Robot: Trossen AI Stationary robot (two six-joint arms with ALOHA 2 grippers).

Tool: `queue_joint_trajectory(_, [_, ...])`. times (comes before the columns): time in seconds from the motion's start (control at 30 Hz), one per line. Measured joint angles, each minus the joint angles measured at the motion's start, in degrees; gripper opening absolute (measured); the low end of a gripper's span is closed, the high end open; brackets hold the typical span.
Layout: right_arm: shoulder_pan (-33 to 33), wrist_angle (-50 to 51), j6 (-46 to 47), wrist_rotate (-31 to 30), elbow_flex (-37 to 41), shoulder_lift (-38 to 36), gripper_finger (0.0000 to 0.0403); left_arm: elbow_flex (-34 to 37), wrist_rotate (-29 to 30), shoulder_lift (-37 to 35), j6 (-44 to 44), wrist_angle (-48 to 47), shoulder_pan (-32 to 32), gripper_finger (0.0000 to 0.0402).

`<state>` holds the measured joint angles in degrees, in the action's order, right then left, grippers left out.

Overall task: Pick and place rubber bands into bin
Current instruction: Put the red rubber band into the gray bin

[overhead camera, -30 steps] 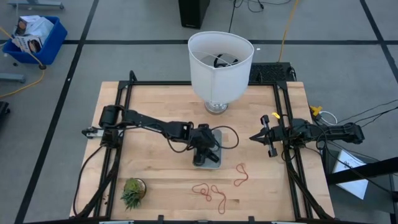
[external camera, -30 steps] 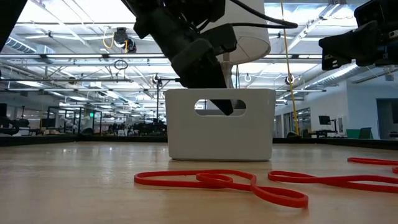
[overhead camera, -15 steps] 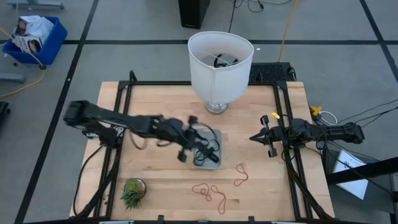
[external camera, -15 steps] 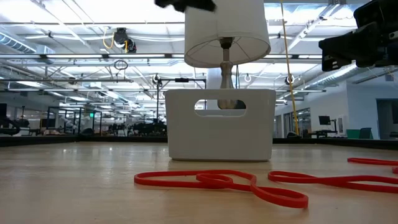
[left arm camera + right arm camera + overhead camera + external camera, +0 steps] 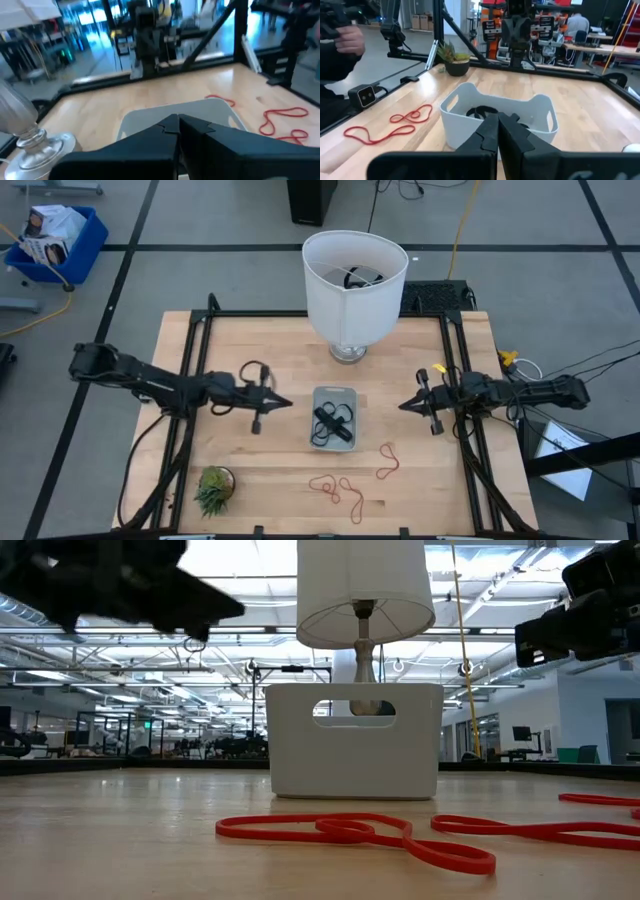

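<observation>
The pale bin (image 5: 333, 417) stands mid-table with black rubber bands (image 5: 328, 421) lying inside it; they also show in the right wrist view (image 5: 480, 111). Red rubber bands lie flat on the wood nearer the front edge (image 5: 337, 490), (image 5: 388, 460), (image 5: 355, 833). My left gripper (image 5: 287, 402) hovers shut to the left of the bin, pointing at it and holding nothing. My right gripper (image 5: 402, 404) hovers shut to the right of the bin, also pointing at it with nothing between its fingers.
A tall white lamp (image 5: 355, 280) stands at the table's far side behind the bin. A small potted plant (image 5: 214, 488) sits near the front left corner. A blue crate (image 5: 55, 240) is on the floor far left. A person's hand (image 5: 350, 37) shows beyond the table.
My left gripper has come up out of the bin and drawn back toward the table's left edge, shutting with nothing in it. The black rubber bands stay lying in the bin.
</observation>
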<state>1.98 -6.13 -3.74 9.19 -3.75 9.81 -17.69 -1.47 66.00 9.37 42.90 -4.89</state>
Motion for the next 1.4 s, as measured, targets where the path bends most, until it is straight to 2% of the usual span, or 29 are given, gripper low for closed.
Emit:
queue_joint_trajectory(0.17, [0.00, 0.06, 1.46, -0.18, 0.00, 1.53, 0.0000, 7.63, 2.77, -0.05, 0.58, 13.11, -0.71, 0.0006])
queue_joint_trajectory(0.3, [0.32, -1.13, 3.02, -0.16, -0.58, 3.15, 0.0004, 9.21, 4.55, -0.09, 0.18, 14.44, -0.72, 0.0003])
queue_joint_trajectory(0.47, [3.42, -0.51, 1.52, -0.26, -6.23, 9.12, 0.0035, 9.68, 5.02, -0.07, -0.93, 14.20, -0.76, 0.0013])
queue_joint_trajectory(0.6, [7.08, 6.18, 1.53, -0.65, -13.74, 16.76, 0.0077, 9.68, 5.04, -0.07, -0.36, 14.18, -0.87, 0.0009])
queue_joint_trajectory(0.8, [15.04, 18.97, 4.64, -7.67, -26.35, 31.44, 0.0148, 9.68, 5.05, -0.07, -0.38, 13.89, -0.87, 0.0011])
queue_joint_trajectory(1.0, [23.12, 22.11, 4.54, -10.88, -34.18, 45.60, 0.0204, 9.68, 6.63, -0.07, -0.56, 13.11, -0.85, 0.0024])
queue_joint_trajectory(1.17, [30.21, 22.73, 6.13, -11.35, -37.94, 54.02, 0.0229, 9.70, 7.58, -0.04, -0.65, 12.00, -0.85, 0.0015])
queue_joint_trajectory(1.4, [37.78, 24.88, 4.44, -19.78, -41.59, 65.32, 0.0229, 9.70, 7.58, -0.04, -0.32, 12.02, -0.83, 0.0008])
